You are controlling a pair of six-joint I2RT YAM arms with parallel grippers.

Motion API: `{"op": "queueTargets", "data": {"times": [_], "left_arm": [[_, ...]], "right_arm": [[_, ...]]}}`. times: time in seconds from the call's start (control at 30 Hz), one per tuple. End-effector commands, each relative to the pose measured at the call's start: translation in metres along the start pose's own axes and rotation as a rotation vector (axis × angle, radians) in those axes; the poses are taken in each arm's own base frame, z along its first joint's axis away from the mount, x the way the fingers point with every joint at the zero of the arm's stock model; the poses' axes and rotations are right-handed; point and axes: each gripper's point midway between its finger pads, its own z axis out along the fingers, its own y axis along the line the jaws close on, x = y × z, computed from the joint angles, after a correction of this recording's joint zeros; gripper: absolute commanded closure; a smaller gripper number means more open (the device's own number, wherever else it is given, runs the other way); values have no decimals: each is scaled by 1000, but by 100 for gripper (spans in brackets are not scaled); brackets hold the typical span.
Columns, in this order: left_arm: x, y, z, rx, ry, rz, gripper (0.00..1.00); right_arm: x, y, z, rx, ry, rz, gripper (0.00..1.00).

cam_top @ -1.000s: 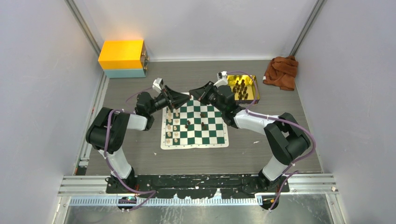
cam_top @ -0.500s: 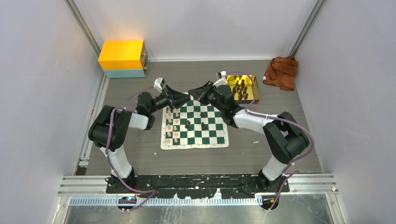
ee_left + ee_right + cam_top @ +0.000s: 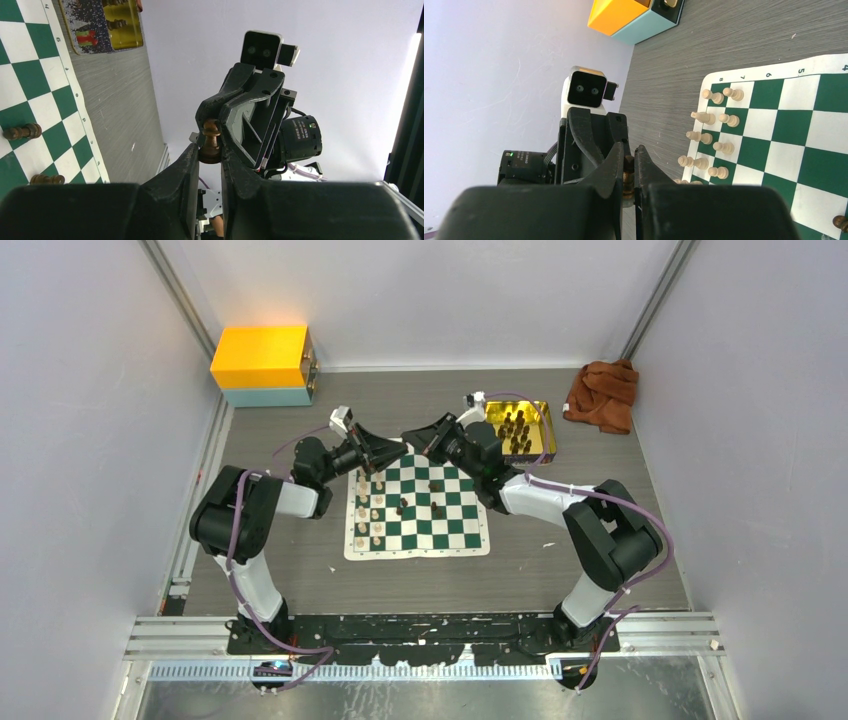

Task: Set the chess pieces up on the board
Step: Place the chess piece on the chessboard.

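1. The small dark brown chess piece [image 3: 210,142] hangs in the air over the far edge of the green and white checked roll-up board [image 3: 417,552], between the two arms.
2. The left tool [image 3: 209,155] is closed on the wide foot of the piece. The right tool [image 3: 628,160] is also closed narrowly on it, at the head side.
3. The long axis of the piece lies almost flat, across the line from one tool to the other, and it looks like a handover. I cannot tell which tool carries the weight.
4. Both arms are equally near, so the next move depends on one tool letting go first.
5. The shiny gold rectangular tray [image 3: 548,430], near the far right corner of the grey bench [image 3: 300,570], holds a group of dark pieces [image 3: 515,428].
6. The cream pieces [image 3: 714,125] stand on the left side of the board, and a few dark ones [image 3: 435,508] stand near its middle.
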Motion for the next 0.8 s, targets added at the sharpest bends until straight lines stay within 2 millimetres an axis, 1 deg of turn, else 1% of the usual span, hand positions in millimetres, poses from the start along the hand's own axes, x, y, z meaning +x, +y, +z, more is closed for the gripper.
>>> {"op": "queueTargets", "data": {"times": [0.0, 0.13, 0.3, 0.43, 0.67, 0.77], "left_arm": [[-1, -24, 3, 84, 14, 88, 83], [0, -24, 3, 86, 21, 99, 87], [1, -24, 3, 87, 31, 117, 90], [2, -22, 3, 84, 42, 137, 92], [6, -15, 3, 63, 71, 191, 93], [6, -11, 3, 51, 74, 210, 94]], "right_arm": [[-9, 30, -1, -89, -26, -3, 99], [-8, 32, -1, -96, -18, -3, 99], [-8, 35, -3, -108, -9, -7, 91], [-9, 40, -4, -121, -4, -15, 80], [-12, 52, -8, -144, -1, -30, 71], [-14, 55, -10, -148, -3, -41, 70]]}}
